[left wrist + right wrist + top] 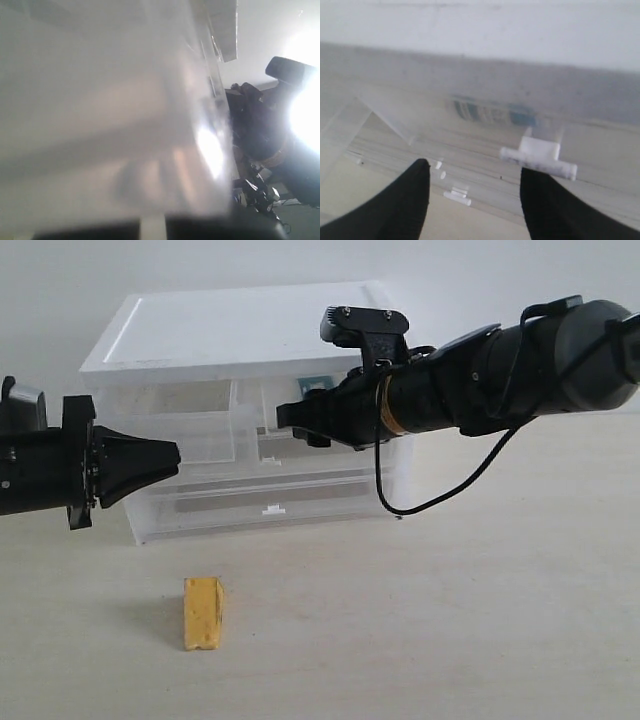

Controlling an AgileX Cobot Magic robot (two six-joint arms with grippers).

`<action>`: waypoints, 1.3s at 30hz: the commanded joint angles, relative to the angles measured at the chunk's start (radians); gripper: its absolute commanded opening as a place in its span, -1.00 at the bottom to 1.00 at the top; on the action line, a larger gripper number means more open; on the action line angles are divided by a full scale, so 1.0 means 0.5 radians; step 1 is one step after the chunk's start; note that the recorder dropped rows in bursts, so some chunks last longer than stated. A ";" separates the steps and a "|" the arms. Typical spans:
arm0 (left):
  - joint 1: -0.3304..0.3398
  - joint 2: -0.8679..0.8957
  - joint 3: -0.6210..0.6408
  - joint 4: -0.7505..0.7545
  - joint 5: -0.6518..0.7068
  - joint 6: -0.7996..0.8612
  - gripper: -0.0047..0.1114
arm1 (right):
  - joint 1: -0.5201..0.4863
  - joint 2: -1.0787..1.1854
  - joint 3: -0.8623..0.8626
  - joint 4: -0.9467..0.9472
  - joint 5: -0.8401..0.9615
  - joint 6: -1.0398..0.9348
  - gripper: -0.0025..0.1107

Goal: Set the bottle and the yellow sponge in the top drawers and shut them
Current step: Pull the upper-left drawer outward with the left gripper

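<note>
**Reaching toward the top drawers, sponge on the bench**

Standing toward the back of the bench (500,620), the translucent cabinet (250,340) has its two top drawers side by side under a white lid. The right top drawer (330,415) holds the bottle (495,112), whose teal-and-white label shows dimly through the plastic in the right wrist view; in the exterior view only a small teal patch of it is visible above the right gripper (285,420). That drawer's white tab handle (539,155) sits just in front of the gripper's tips. The right gripper's fingers (405,205) stand well apart with nothing between them, pointed at the drawer front; whether they touch it cannot be told.

The left top drawer (195,420) lies behind the tip of the left gripper (170,455), which comes in from the left edge of the bench. Its jaws are pressed together and hold nothing. The left wrist view is filled by blurred translucent plastic close to the lens, with the dark right arm beyond it.

The sponge (203,613) lies on the bare bench in front of the cabinet, toward the front left, well apart from both grippers. Its narrow end faces the front edge.
</note>
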State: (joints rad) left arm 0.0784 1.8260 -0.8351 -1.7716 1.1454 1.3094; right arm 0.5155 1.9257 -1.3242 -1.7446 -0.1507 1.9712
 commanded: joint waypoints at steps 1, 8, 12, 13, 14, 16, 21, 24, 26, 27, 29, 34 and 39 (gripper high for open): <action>-0.003 -0.075 0.039 0.089 0.151 0.068 -0.85 | -0.030 0.006 -0.009 0.020 0.152 0.034 -0.05; -0.003 -0.075 0.033 0.066 0.151 0.106 -0.85 | -0.030 0.006 -0.009 0.328 -0.044 0.029 -0.05; -0.003 -0.075 0.028 0.060 0.151 0.110 -0.85 | -0.030 0.006 -0.063 0.471 -0.044 0.009 -0.05; -0.003 -0.075 0.028 0.060 0.151 0.126 -0.85 | -0.030 0.006 -0.078 0.496 -0.048 0.009 -0.05; -0.003 -0.075 0.028 0.060 0.151 0.151 -0.85 | -0.030 0.006 -0.088 0.534 -0.052 0.009 -0.05; -0.003 -0.075 0.028 0.054 0.151 0.156 -0.85 | -0.030 0.006 -0.110 0.601 -0.057 0.009 -0.05; -0.003 -0.075 -0.003 0.058 0.151 0.156 -0.85 | -0.030 0.006 -0.148 0.726 -0.017 0.009 -0.05; -0.003 -0.075 -0.015 0.058 0.151 0.156 -0.85 | -0.035 0.006 -0.148 0.831 0.030 -0.030 -0.05; -0.003 -0.075 -0.015 0.058 0.151 0.156 -0.85 | -0.035 0.006 -0.148 0.886 0.118 -0.054 -0.05; -0.003 -0.075 -0.014 0.054 0.151 0.156 -0.85 | -0.035 0.006 -0.148 0.941 0.133 -0.060 -0.05; -0.003 -0.075 -0.024 0.054 0.151 0.172 -0.85 | -0.035 0.006 -0.162 1.017 0.136 -0.060 -0.05; -0.003 -0.075 -0.040 0.098 0.151 0.157 -0.85 | -0.035 0.010 -0.211 1.047 0.144 -0.069 -0.05; -0.003 -0.080 0.059 0.084 0.151 0.226 -0.85 | -0.035 0.010 -0.211 1.054 0.146 -0.121 -0.05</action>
State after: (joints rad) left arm 0.0871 1.8094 -0.8233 -1.7444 1.1416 1.3878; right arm 0.5277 1.9338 -1.3907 -1.2530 -0.2025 1.9516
